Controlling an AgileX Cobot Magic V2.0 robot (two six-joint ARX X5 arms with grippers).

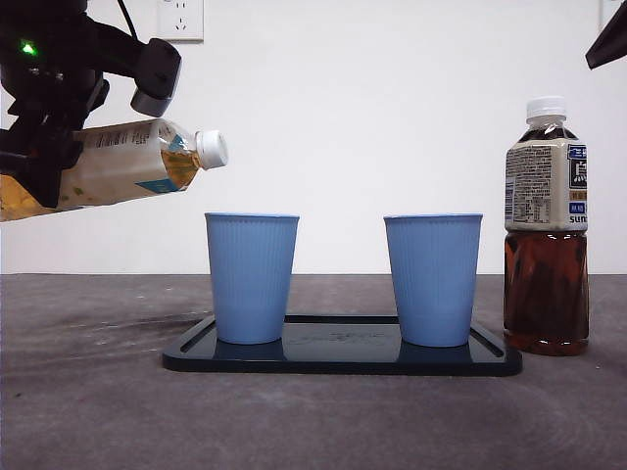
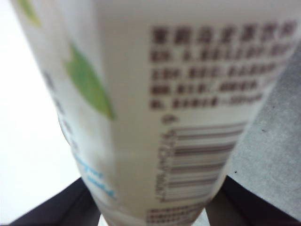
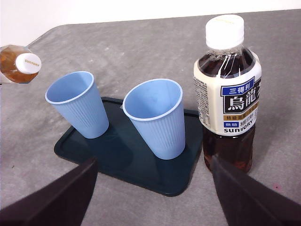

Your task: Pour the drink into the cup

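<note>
My left gripper [image 1: 39, 147] is shut on a tea bottle [image 1: 118, 168] with a pale label and a white cap. It holds the bottle tilted almost level, high at the left, cap pointing toward the left blue cup [image 1: 252, 277]. The cap is on. The label [image 2: 188, 117] fills the left wrist view. Two blue cups stand upright on a dark tray [image 1: 343, 357]; the right cup [image 1: 432, 279] is beside the left one. They also show in the right wrist view [image 3: 80, 103] [image 3: 157, 117]. My right gripper [image 3: 153, 197] is open, high above the table.
A second tea bottle [image 1: 546, 230] with dark tea and a white cap stands upright on the table, right of the tray; it shows in the right wrist view [image 3: 228, 94] too. A wall socket [image 1: 180, 18] is on the white wall behind.
</note>
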